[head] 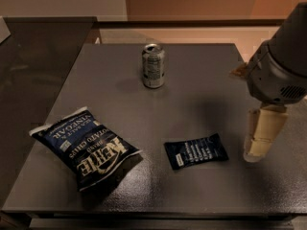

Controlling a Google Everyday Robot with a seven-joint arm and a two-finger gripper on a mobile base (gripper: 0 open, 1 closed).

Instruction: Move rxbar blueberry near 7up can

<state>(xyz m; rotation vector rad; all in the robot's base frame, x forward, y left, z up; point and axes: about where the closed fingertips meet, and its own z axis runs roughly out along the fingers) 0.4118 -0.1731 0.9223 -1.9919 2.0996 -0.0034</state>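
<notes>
The rxbar blueberry (195,150) lies flat on the dark grey table (201,80), right of the middle and near the front. The 7up can (153,65) stands upright at the back centre, well apart from the bar. My gripper (256,147) hangs from the grey arm (283,66) at the right side, above the table, a short way right of the bar and touching nothing I can see.
A large navy "Kettle" chip bag (86,145) lies at the front left. A lower dark counter (33,71) adjoins the table on the left. The table's front edge (153,210) is close to the bar and the bag.
</notes>
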